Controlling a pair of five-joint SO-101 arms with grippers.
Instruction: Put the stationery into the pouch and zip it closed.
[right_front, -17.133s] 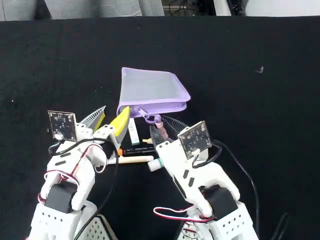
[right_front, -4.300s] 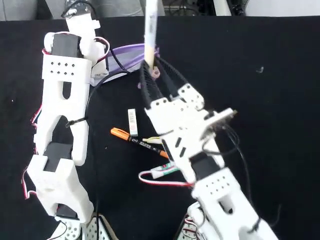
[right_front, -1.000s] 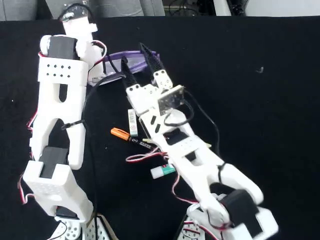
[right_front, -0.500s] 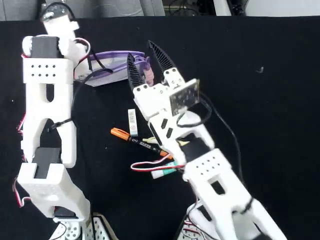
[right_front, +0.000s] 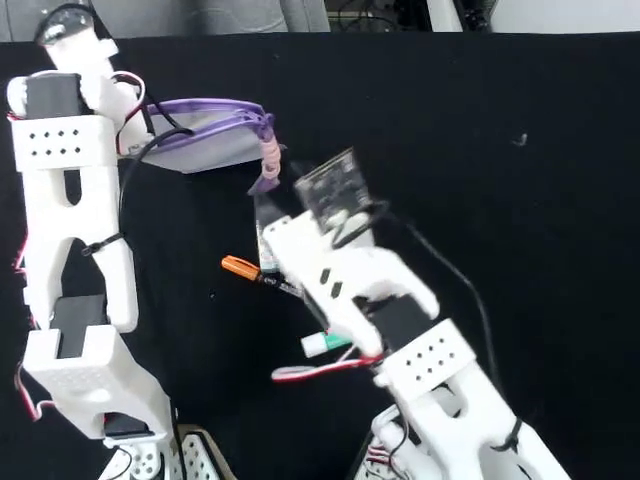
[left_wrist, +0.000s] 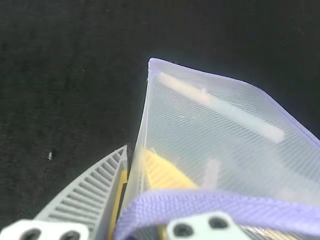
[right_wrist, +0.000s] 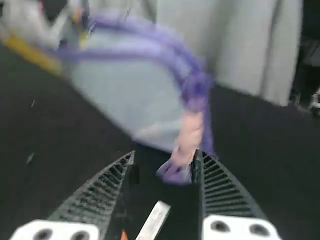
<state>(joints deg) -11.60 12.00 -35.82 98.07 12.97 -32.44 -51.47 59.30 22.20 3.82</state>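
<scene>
While left hand (left_wrist: 134, 171) clamps the pouch (left_wrist: 215, 125), right hand (right_wrist: 164, 155) gapes beside its tassel (right_wrist: 189, 136).

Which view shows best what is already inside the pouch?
The left wrist view: through the pouch mesh a long pale stick shows inside. The high view gives the pouch edge-on, mostly its purple rim; the right wrist view shows its outside and pull tassel.

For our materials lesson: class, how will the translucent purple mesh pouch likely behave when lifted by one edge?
Probably floppy: the translucent purple mesh pouch is pinched at one edge by the left gripper, its pink-and-purple zip pull dangling. Likely light: the thin mesh shows a white stick inside.
</scene>
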